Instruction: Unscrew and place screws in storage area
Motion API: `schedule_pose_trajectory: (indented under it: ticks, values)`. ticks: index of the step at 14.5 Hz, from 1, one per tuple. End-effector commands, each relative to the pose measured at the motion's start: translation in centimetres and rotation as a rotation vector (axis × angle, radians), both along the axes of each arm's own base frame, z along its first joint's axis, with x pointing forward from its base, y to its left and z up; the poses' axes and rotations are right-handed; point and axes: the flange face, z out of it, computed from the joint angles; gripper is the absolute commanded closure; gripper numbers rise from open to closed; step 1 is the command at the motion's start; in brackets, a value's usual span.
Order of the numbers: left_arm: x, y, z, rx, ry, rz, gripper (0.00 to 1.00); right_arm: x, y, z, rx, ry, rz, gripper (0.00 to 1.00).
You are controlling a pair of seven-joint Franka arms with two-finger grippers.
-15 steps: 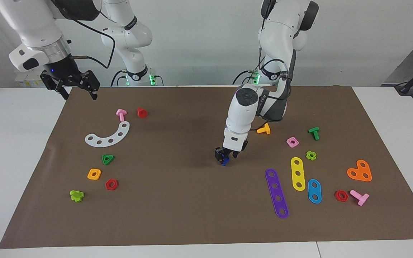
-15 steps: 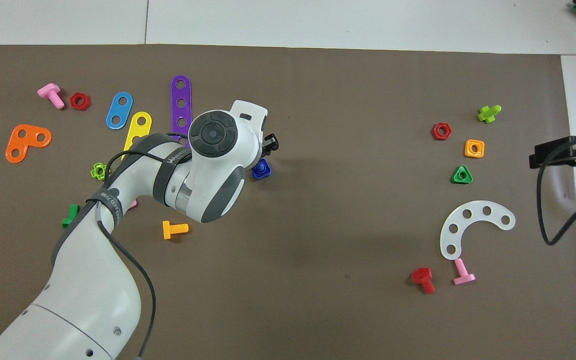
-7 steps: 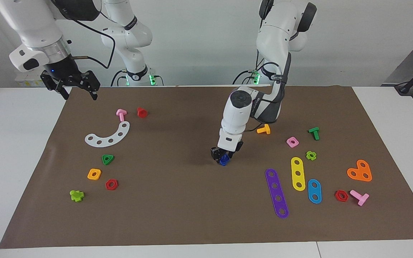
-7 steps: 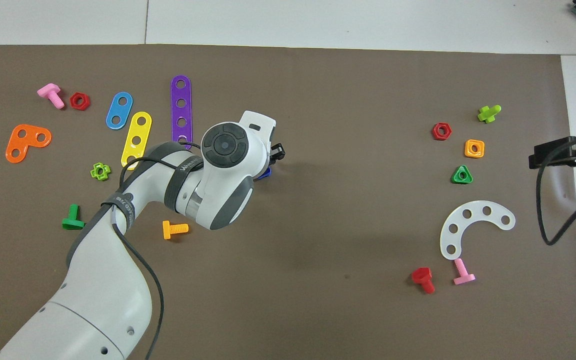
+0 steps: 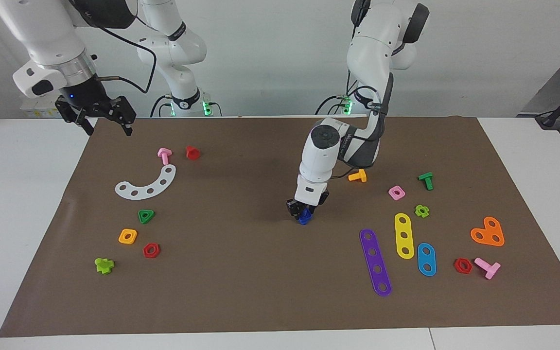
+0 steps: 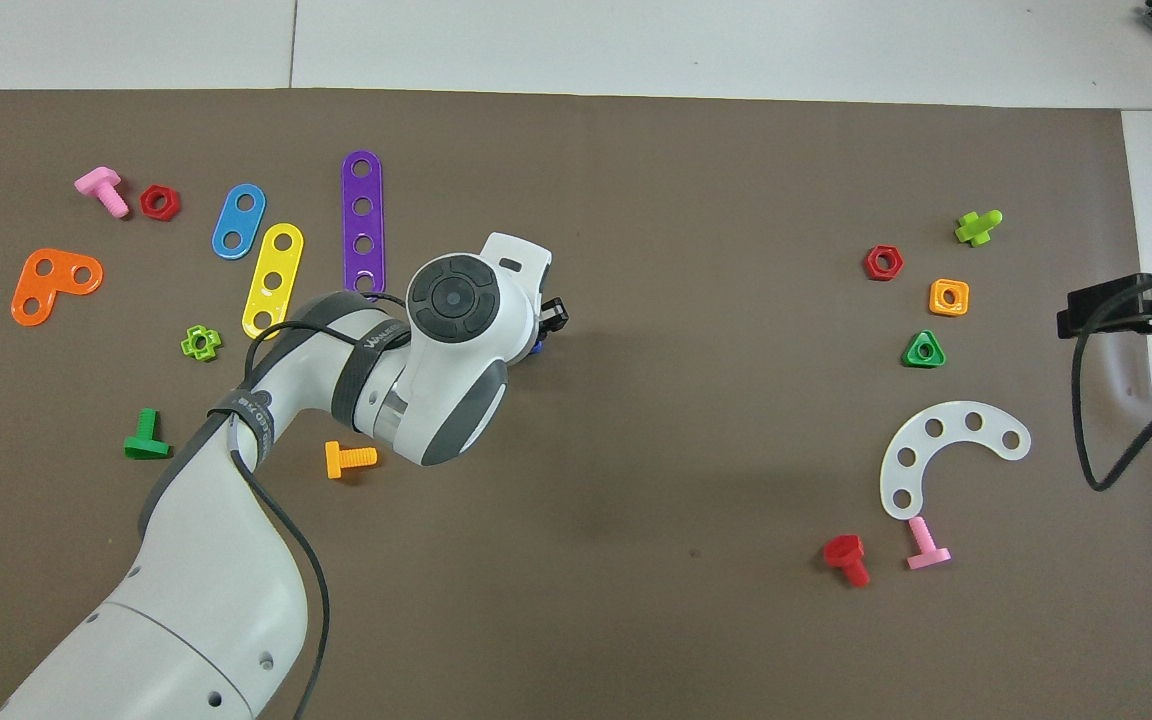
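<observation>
Brown paper mat (image 5: 241,282) on a white table. Blue screw (image 5: 304,218) lay mid-mat, well apart from the storage area (image 5: 136,249) around the green, orange and red nuts; delivery not yet made. Left gripper (image 5: 301,212) stood down around the screw, fingers narrowed about it, firm grip unconfirmed. Right gripper (image 5: 106,120) waited spread wide, empty, over the mat's corner.

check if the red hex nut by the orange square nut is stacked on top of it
No, the red hex nut lies flat on the mat beside the orange square nut, with bare mat between them.
</observation>
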Motion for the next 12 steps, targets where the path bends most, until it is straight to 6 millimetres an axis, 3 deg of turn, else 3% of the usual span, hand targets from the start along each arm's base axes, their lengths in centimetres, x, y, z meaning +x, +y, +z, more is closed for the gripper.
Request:
schedule_pose_trajectory:
  ticks: [1,12]
  values:
    - [-0.01,-0.11,0.47,0.014,-0.024,-0.006,0.44,-0.66,-0.23,0.02,0.007,-0.008,-0.01,0.0]
    - [0.4,-0.1,1.17,0.016,-0.026,-0.003,0.43,-0.73,-0.4,-0.19,0.007,-0.004,-0.012,0.0]
